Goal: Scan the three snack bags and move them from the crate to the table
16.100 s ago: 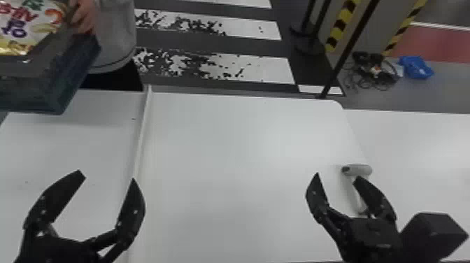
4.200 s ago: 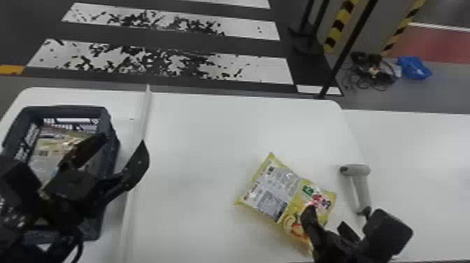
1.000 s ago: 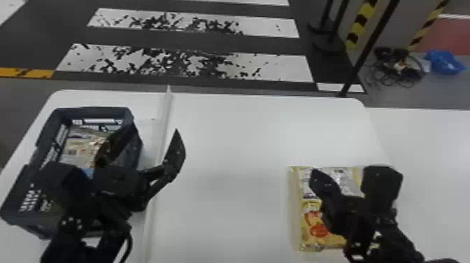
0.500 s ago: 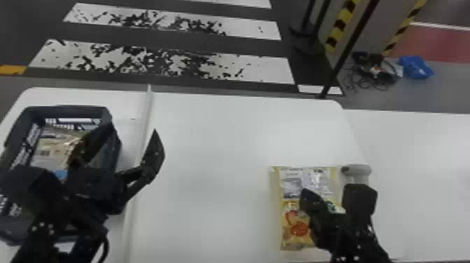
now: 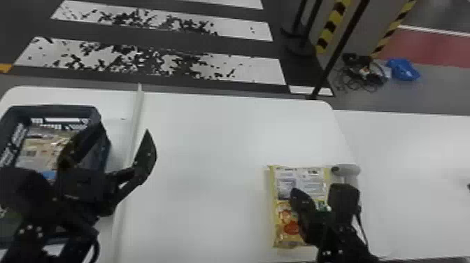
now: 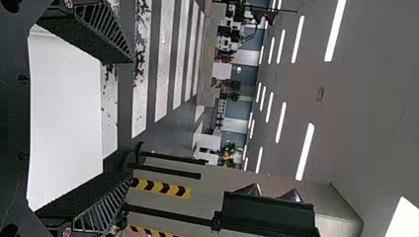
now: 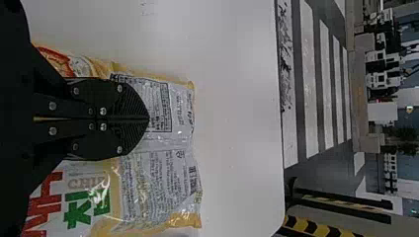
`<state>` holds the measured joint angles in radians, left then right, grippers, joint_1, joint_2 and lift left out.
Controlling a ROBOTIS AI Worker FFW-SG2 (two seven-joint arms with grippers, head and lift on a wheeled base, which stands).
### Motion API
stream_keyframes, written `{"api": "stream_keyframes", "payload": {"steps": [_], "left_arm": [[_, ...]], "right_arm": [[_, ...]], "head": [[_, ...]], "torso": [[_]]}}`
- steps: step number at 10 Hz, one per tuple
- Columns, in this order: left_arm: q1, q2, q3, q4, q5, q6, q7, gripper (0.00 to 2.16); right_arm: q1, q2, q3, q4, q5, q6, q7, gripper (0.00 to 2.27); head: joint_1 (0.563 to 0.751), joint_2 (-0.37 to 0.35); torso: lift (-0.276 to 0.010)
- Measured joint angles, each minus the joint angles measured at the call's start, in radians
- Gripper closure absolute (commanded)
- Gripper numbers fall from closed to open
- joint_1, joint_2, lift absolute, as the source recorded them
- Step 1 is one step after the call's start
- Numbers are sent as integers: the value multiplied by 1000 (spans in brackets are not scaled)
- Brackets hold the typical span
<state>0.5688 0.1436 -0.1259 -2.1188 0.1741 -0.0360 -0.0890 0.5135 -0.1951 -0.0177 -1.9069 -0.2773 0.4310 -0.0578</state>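
Crate (image 5: 66, 109): one, cut off at the head view's edge, partly covered by my left gripper (image 5: 123, 130) (the bags inside I can't count).
Scanner (image 5: 349, 170): one, handle mostly hidden.
Snack bag (image 5: 284, 175): one on the table (image 5: 209, 157), partly behind my right gripper (image 5: 296, 190).
Left fingers: spread.
Right fingers: pressed together.

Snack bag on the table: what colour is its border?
The snack bag has a yellow border, clearest along its left edge in the head view.

Two-plus bags (image 5: 284, 183), one crate (image 5: 59, 109), one scanner (image 5: 349, 170)
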Motion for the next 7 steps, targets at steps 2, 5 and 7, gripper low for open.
{"api": "stream_keyframes", "payload": {"steps": [2, 5, 7], "left_arm": [[1, 0, -1, 6, -4, -9, 2, 63], [10, 2, 4, 11, -4, -31, 2, 63], [13, 3, 5, 18, -5, -38, 3, 63]], "right_arm": [[-35, 1, 24, 40, -6, -8, 4, 2240], [-65, 2, 56, 65, -8, -9, 10, 2240], [-69, 3, 66, 67, -9, -25, 31, 2240]], "head": [[695, -158], [695, -122], [695, -109]], "torso": [[-62], [-62], [-62]]}}
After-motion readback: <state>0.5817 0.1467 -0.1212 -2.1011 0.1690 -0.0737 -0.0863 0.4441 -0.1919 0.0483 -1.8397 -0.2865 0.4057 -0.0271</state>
